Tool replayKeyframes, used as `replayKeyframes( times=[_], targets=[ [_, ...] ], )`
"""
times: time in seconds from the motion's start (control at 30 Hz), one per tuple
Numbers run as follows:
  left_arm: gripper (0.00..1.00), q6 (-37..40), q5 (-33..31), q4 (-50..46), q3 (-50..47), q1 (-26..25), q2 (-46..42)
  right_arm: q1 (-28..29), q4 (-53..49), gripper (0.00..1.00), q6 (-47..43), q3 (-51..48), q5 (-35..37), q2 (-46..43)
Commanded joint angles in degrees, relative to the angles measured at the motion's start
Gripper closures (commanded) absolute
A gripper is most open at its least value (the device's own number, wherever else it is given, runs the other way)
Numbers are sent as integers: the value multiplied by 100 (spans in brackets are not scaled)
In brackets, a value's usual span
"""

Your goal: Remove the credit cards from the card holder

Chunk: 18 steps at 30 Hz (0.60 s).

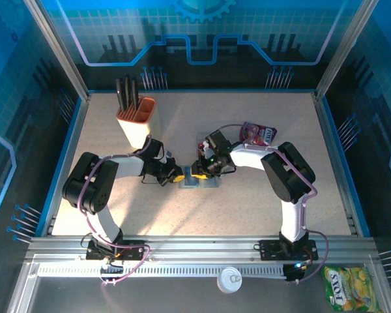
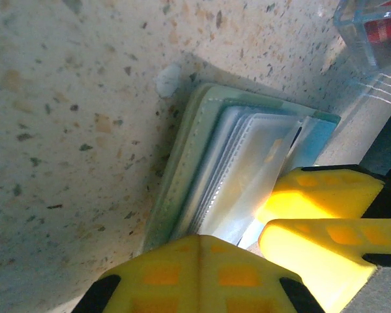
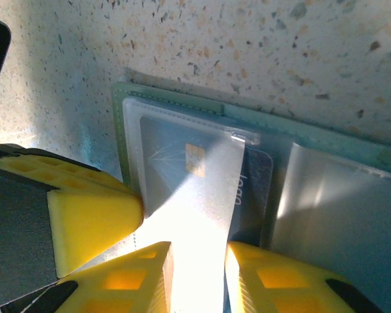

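Observation:
The card holder [image 1: 203, 183] lies open mid-table, grey-green with clear sleeves [image 2: 182, 176] [image 3: 326, 140]. A silvery credit card with a gold chip [image 3: 189, 169] sits in its left sleeve, and a darker card [image 3: 255, 189] peeks out beside it. My right gripper [image 3: 197, 254] hovers low over the chip card, jaws a little apart, the card's bright face showing in the gap. My left gripper [image 2: 208, 242] is shut, its tip on the holder's left edge. In the top view, the left gripper [image 1: 176, 175] and the right gripper [image 1: 197, 171] meet over the holder.
An orange-and-cream cup with black pens [image 1: 135, 116] stands at the back left. A pink snack pouch [image 1: 259, 134] lies behind the right arm. A candy bag [image 1: 348, 293] and a white round lid [image 1: 231, 280] rest below the rail in front.

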Motion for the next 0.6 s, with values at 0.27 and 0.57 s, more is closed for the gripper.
replayKeyframes(
  times=[0.27,0.57],
  targets=[
    [95,173,-6,-294,-10,56,-50,116,-678,70,-312,182,352,-96],
    [95,206,-6,-523,196,56,-188,134,-686,70,-329,171,401,-229]
  ],
)
